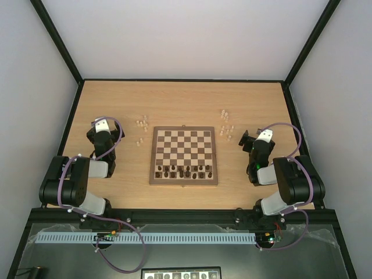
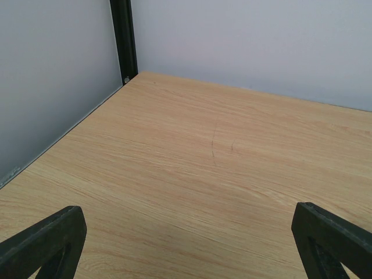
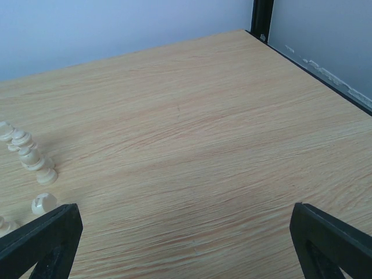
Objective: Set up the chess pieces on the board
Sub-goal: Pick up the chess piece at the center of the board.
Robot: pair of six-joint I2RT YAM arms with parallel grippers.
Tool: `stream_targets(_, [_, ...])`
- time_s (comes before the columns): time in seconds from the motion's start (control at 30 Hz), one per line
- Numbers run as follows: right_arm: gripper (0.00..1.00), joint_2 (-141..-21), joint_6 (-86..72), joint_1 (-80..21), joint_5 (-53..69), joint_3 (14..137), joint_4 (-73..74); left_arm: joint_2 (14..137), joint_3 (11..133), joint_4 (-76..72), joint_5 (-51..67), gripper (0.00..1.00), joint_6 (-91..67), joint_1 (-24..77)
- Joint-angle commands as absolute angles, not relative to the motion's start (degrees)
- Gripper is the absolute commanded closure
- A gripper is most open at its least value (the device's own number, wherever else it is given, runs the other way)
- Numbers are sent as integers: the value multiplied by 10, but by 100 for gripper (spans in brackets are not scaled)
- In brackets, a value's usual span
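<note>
Top external view: both arms sit folded low on either side of the board (image 1: 153, 158), with the left pincer (image 1: 100, 123) and right pincer (image 1: 251, 139) each spread wide and holding nothing. Farther out, the white chess pieces (image 1: 141, 124) lie in two loose clusters on the worktop (image 1: 186, 99), just off the board's far corners. They look tiny, light, hard and easily toppled, so each is best pinched squarely around its stem.

Bright, even, diffuse light from overhead; shadows faint & soft on the pale wood-grain laminate tabletop (image 1: 174, 99). Overhead pic sharp; wrist pics slightly soft at bottom edge.
</note>
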State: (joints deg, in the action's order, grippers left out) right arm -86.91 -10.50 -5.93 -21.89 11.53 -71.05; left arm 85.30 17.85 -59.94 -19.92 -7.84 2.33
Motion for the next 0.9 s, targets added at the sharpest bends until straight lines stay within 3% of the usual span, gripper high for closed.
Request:
stream_targets(0.0, [1,-870,-101,-55,-225,124,-728,856,185,-619,-196,0,-73,20])
stream_targets(0.6, [1,-853,-115,-55,-255,117,-722,840,170,-633,-219,0,-76,23])
stream_targets(0.7, [1,-852,-114,-55,-255,111,-736,798,196,-519,-344,0,-149,31])
stream_targets(0.8, [1,-842,-106,-55,-241,104,-742,780,228,-443,-311,1,-125,33])
stream_targets(0.87, [1,-783,-118,-60,-259,127,-644,752,236,-407,-290,0,-123,38])
